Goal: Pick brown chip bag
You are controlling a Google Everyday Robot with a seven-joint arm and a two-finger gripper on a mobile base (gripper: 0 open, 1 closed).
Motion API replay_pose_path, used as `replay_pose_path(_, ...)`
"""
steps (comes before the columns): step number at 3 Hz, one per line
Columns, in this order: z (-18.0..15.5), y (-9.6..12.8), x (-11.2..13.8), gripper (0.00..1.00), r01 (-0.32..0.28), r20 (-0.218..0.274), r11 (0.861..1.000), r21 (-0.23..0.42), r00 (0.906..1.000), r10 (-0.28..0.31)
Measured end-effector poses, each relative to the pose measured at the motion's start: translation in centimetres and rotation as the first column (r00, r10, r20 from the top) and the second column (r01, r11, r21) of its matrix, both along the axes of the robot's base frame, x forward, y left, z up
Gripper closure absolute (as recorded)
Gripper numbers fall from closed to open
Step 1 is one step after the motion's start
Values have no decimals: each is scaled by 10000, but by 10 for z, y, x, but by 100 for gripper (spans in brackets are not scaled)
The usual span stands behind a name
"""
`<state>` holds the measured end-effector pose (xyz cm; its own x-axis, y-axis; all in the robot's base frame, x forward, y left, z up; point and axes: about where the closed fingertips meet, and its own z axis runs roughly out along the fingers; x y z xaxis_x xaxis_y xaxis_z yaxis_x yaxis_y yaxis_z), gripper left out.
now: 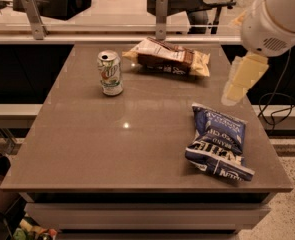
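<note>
The brown chip bag point(167, 57) lies flat at the far edge of the table, dark brown in the middle with pale cream ends and a whitish label panel. My gripper point(239, 83) hangs from the white arm at the upper right, above the table's right side. It is to the right of the brown bag and apart from it, nearer to me. It holds nothing that I can see.
A green and white soda can point(110, 73) stands upright left of the brown bag. A dark blue chip bag point(218, 141) with white lettering lies at the near right. The brown table point(112, 144) ends at a rail with metal posts point(161, 17) behind.
</note>
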<state>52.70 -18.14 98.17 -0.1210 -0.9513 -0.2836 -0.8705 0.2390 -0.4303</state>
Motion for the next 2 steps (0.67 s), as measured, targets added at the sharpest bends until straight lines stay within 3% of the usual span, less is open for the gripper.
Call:
replay_pose_path(1,-10,24,47,0,-582,510,9955,741,9972,545)
replay_pose_path(2,-23,41,86,0,-817,933,9867,1404,9932,690)
